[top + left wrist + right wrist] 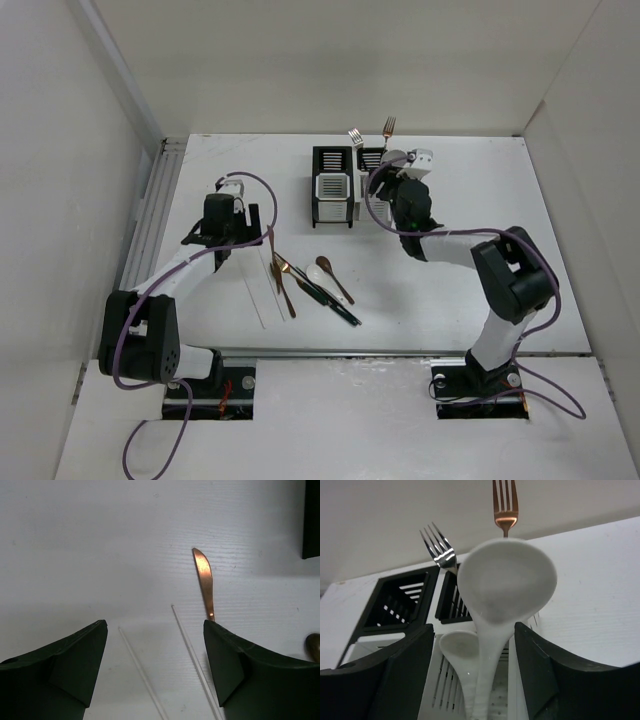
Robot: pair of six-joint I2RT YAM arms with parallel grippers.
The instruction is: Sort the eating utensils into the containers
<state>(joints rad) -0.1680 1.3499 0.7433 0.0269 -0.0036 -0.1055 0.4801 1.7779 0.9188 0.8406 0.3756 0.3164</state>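
**Spoon in the caddy, chopsticks for your left arm**
Your right pincer (472,627) stands released around the white soup spoon (505,580), upright in the right caddy (444,597). Your left pincer (155,630), open, hovers over the white chopsticks (191,650), apparently lying lengthwise between its fingers.

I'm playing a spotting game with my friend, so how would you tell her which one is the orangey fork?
Look to the far side of the table, where two joined caddies stand. Two forks stick up from them, tines up. Yours is the copper fork, to the right of the silver fork, and it is the only orange-shiny thing standing there.
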